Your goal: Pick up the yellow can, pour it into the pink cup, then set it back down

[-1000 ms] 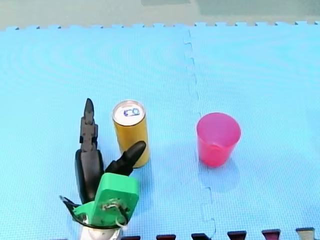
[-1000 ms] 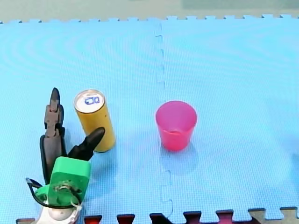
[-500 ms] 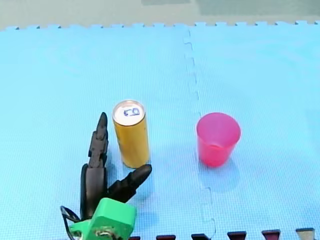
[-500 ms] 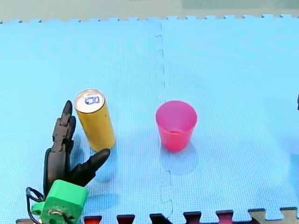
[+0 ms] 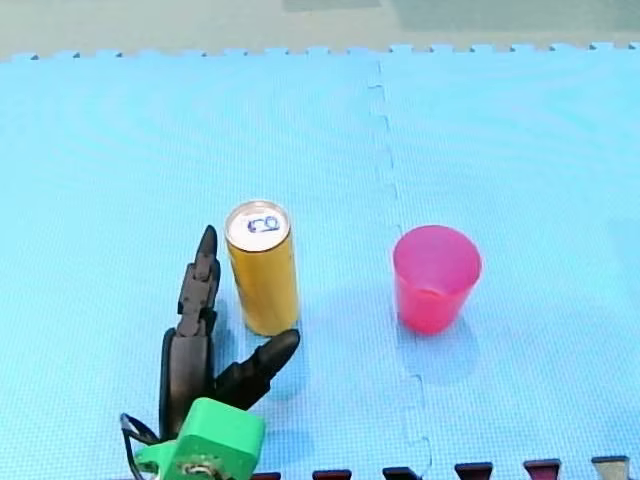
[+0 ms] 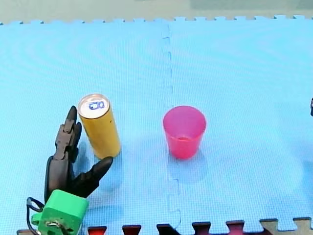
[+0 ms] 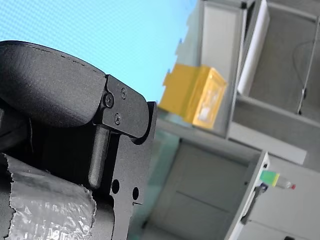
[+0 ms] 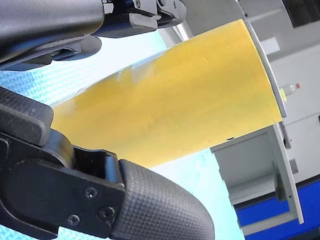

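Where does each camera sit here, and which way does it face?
First head view: on the head, facing forward and down at yellow can, pink cup, open left hand beside the can.
Second head view: same scene, slightly aside.
First wrist view: at a wrist, past a black hand to mat edge and shelving.
Second wrist view: left wrist, close on the can, shared with head views.

The left hand [image 5: 190, 360] holds nothing; it sits low at the near left, fingers pointing forward.

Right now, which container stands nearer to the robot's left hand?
The yellow can: it stands right beside the open left hand; the pink cup stands well apart, further right.
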Robot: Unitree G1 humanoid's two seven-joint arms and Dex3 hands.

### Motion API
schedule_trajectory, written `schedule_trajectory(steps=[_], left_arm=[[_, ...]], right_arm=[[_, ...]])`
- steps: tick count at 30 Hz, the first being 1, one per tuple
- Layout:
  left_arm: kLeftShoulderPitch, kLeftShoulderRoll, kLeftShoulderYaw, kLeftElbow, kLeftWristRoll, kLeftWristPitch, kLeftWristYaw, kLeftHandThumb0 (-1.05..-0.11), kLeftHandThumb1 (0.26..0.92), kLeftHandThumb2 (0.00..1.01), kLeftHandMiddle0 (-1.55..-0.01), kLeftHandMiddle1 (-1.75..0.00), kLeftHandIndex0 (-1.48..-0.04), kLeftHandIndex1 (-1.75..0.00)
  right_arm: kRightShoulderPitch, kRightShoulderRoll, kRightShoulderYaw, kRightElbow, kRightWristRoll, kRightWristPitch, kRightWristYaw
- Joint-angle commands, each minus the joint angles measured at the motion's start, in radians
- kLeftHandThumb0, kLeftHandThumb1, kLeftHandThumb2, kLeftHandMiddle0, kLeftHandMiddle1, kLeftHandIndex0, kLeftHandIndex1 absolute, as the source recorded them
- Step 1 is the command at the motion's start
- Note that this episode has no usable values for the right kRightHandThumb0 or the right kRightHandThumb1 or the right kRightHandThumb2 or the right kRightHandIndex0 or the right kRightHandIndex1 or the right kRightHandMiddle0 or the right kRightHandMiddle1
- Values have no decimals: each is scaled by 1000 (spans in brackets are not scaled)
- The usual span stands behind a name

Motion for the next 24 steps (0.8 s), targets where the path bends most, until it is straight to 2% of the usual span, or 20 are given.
schedule_trajectory(steps=[1, 24], left_arm=[[2, 4, 3, -2, -3, -5, -4, -1048, 921, 146, -263, -10, -128, -3], [1, -10, 21, -8, -12, 0, 14, -1048, 921, 125, -277, -11, -133, -3]], right_arm=[[-3, -3, -2, 0, 3, 4, -3], [-7, -8, -10, 1, 8, 10, 6]])
